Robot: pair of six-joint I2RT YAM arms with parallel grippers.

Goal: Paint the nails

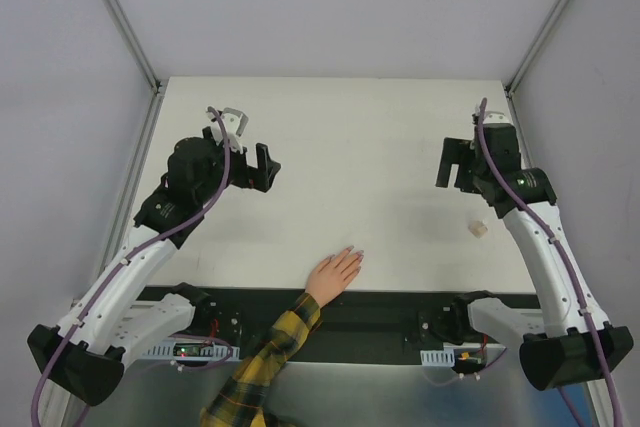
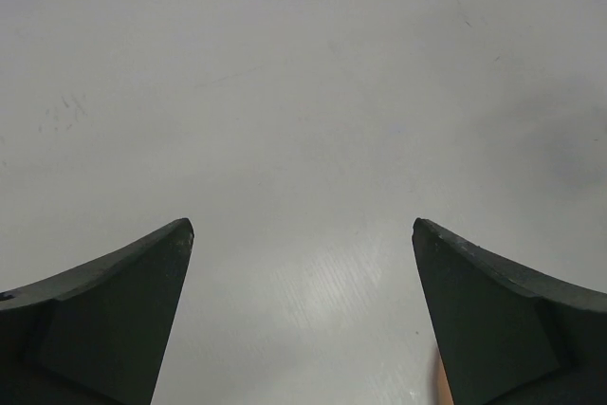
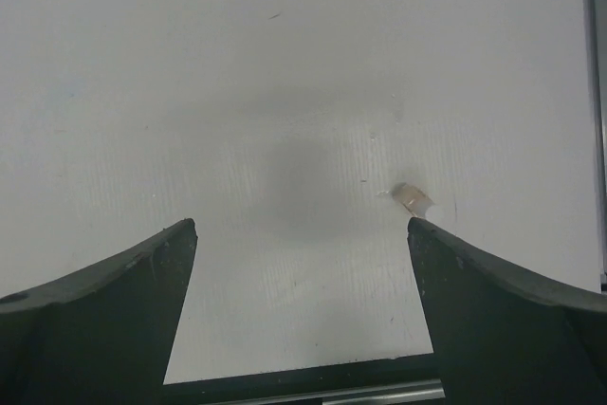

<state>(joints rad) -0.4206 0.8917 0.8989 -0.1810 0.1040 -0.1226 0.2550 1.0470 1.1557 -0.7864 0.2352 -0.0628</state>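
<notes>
A light-skinned hand (image 1: 333,274) with a yellow-and-black plaid sleeve (image 1: 262,362) rests flat at the table's near edge, fingers pointing to the far right. Its nails (image 1: 355,252) are tiny and pale at the fingertips. A small beige bottle (image 1: 478,230) lies on the table at the right; it also shows in the right wrist view (image 3: 412,198), just beyond the right finger. My left gripper (image 1: 262,167) is open and empty, far left of the hand. My right gripper (image 1: 452,164) is open and empty, beyond the bottle. In the left wrist view a sliver of skin (image 2: 440,388) shows by the right finger.
The white table (image 1: 340,147) is walled by grey panels with metal frame posts (image 1: 118,12) at the far corners. A black rail (image 1: 380,304) with both arm bases runs along the near edge.
</notes>
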